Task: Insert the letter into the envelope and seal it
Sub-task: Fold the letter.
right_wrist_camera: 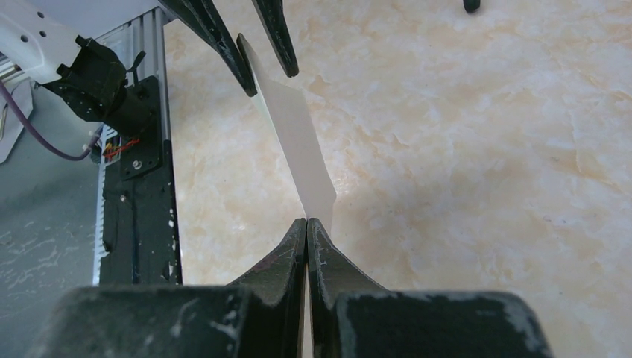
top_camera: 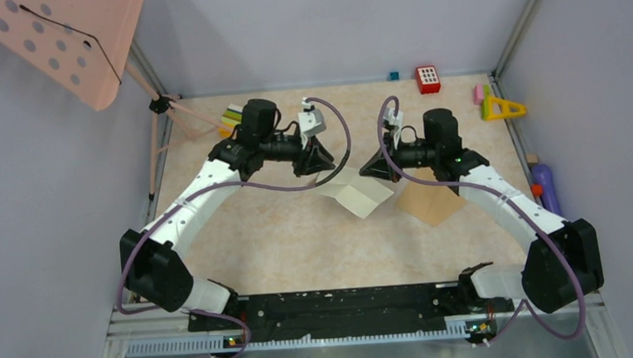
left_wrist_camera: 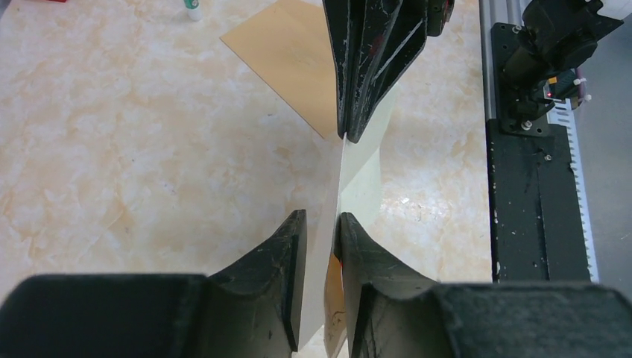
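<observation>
The letter (top_camera: 362, 197), a pale off-white sheet with a crease across it, is held between the two grippers over the middle of the table (top_camera: 300, 238). In the wrist views it stands on edge and runs from one gripper to the other.

The right gripper (right_wrist_camera: 307, 222) is fully closed on the right end of the letter, its two fingers pressed together with the paper pinched at their tips. The left gripper (left_wrist_camera: 322, 224) is at the opposite end. Its jaws are only narrowly apart and sit on either side of the sheet. The paper lies close against one finger, and a slim gap shows beside the other, so this gripper has not clamped the sheet.

The envelope (top_camera: 432, 203), tan-brown kraft paper, lies flat on the table right of centre. It is just beside the right end of the letter and partly under the right arm's forearm. Neither gripper touches it.

At the far edge of the table stands a red block (top_camera: 428, 78) with white dots. A yellow triangular piece (top_camera: 502, 108) lies near the far right corner.
</observation>
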Robot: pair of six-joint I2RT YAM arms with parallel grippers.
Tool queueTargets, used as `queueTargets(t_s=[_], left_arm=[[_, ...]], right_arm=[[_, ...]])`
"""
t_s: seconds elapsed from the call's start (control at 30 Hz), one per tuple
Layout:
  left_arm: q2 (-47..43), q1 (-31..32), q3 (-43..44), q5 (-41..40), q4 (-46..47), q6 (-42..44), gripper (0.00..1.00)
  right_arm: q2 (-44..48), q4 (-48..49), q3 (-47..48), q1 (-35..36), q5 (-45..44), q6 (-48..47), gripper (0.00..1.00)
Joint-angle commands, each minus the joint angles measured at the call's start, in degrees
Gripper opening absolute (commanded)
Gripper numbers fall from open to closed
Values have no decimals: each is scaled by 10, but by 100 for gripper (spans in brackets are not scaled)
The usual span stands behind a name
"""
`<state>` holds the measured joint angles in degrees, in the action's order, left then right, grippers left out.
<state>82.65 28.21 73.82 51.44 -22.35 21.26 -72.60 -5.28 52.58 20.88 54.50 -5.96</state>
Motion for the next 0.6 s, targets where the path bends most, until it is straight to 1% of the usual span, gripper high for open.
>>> queueTargets(t_s=[0.0, 0.03, 0.07, 0.1, 0.17, 0.27, 0.37, 0.43, 0.5, 0.57], left_arm=[[0, 3, 18, 6, -9, 16, 32], [0, 3, 18, 7, -10, 18, 33], [0, 4, 18, 7, -10, 19, 30], [1, 4, 18, 7, -11, 19, 22], [1, 5, 19, 7, -11, 18, 1], [2, 6, 19, 10, -11, 16, 0], [2, 6, 21, 9, -12, 11, 0], [1, 5, 23, 9, -11, 9, 0], [0, 5, 25, 8, -12, 9, 0], [-2, 5, 26, 3, -13, 8, 0]], right_arm=[[5, 11, 28, 6, 14, 0, 0], [5, 11, 29, 6, 14, 1, 0], [5, 12, 28, 6, 15, 1, 0], [5, 12, 29, 6, 15, 1, 0], [5, 13, 29, 6, 17, 2, 0], [5, 14, 28, 6, 23, 1, 0], [6, 17, 25, 6, 28, 0, 25], [6, 18, 21, 6, 28, -4, 38], [5, 14, 19, 6, 26, -14, 43], [4, 3, 19, 6, 18, -28, 45]])
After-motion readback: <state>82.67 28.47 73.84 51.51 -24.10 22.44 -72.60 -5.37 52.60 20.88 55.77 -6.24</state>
